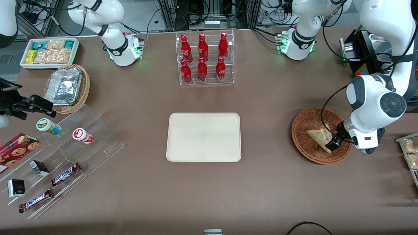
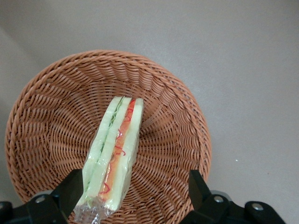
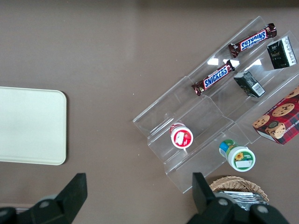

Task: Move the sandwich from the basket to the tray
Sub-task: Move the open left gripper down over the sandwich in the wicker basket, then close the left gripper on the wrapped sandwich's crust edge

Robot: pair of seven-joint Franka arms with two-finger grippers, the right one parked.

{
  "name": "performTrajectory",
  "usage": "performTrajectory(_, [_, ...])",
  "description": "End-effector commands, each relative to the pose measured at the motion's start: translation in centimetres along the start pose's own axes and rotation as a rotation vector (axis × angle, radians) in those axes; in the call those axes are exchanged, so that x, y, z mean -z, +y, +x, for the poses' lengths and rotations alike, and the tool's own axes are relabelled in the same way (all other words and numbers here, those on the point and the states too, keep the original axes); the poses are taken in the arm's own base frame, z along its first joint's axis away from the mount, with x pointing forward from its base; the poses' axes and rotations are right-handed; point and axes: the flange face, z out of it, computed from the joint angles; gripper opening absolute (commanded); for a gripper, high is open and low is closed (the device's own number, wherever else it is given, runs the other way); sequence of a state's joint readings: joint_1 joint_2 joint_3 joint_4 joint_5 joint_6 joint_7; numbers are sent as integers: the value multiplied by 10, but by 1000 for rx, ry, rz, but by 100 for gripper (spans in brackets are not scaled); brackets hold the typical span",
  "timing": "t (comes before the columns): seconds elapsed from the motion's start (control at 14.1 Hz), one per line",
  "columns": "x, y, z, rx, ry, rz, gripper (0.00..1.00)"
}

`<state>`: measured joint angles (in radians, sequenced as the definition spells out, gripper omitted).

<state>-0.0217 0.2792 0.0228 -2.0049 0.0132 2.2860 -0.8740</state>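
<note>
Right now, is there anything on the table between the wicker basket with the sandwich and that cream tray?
No. In the front view only bare brown table separates the basket from the tray. The open gripper straddles the sandwich.

The pincer (image 2: 133,189) hangs well over the basket (image 1: 303,122), jaws spread, both fingers well clear of the sandwich. Bare counter (image 1: 266,137) lies between basket and tray (image 1: 204,137), nothing standing in it. The bottle rack (image 1: 205,58) stands farther from the front camera, off that stretch.
</note>
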Motion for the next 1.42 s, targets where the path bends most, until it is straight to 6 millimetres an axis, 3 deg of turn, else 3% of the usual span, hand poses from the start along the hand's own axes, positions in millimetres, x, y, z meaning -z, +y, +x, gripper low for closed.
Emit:
performTrajectory(0.0, [-14, -3, -7, 5, 4, 14, 100])
performTrajectory(0.57, [-49, -20, -21, -10, 5, 32, 100])
performTrajectory(0.99, [-58, -23, -26, -15, -4, 44, 100])
performTrajectory(1.14, [-59, -24, -27, -18, -6, 47, 80])
performTrajectory(1.28, [-60, -22, -30, -23, -8, 49, 45])
performTrajectory(1.35, [-64, -22, -31, -26, -12, 55, 33])
